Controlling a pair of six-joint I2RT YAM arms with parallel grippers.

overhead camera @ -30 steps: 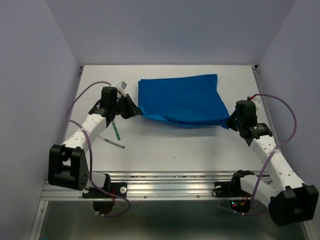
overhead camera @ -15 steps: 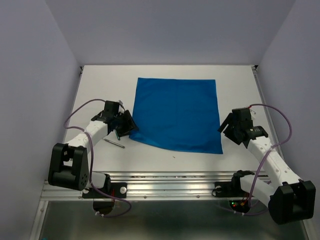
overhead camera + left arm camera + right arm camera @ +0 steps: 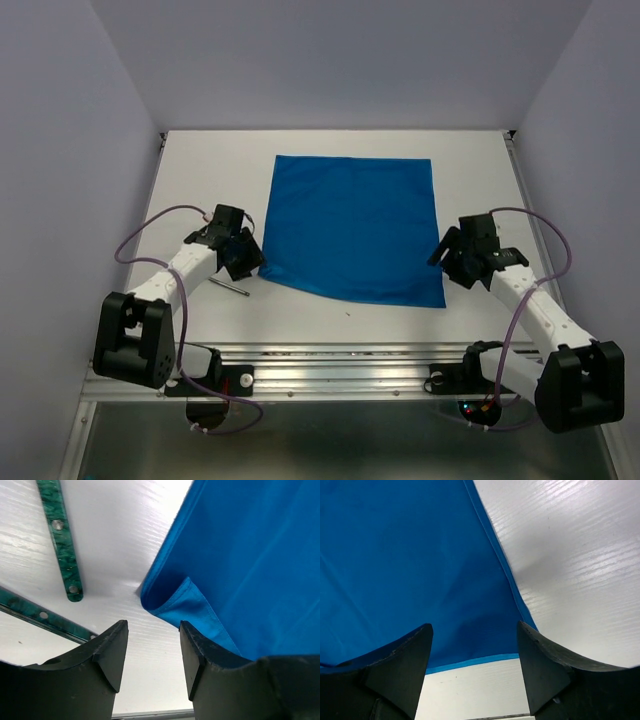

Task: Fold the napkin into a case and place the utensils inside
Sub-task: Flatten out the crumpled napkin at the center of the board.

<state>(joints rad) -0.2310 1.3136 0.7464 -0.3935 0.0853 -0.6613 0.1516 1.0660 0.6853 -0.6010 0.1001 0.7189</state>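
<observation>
Napkin (image 3: 352, 228) lies open and flat in the middle of the table (image 3: 330, 305), its near edge slanting down toward your right. No case is formed yet, so I judge you are at the first fold.

Left gripper (image 3: 152, 630): jaws spread, pinching nothing, low over the near left corner. That corner is curled back on itself just ahead of the fingertips.

Right gripper (image 3: 475, 635): jaws spread wide, empty, over the near right corner, with the hem showing between them.

To fold well, I'd judge:
- Deal with the curl first, so each side pinches a clean edge.
- Close both at matching depth on the hem.
- Lift together and carry evenly so the crease runs straight. An uneven grip will likely skew the packet.

Utensils (image 3: 62, 540) lie on the table left of the napkin, just beside the left gripper and apart from the cloth. One has a teal handle. The other looks slim and grey from above but greenish at the wrist, so I can't settle its colour. Keep the left fingers off them.

Pose: both forearms angle inward from their bases, wrists pitched down, each gripper at its own near corner.
</observation>
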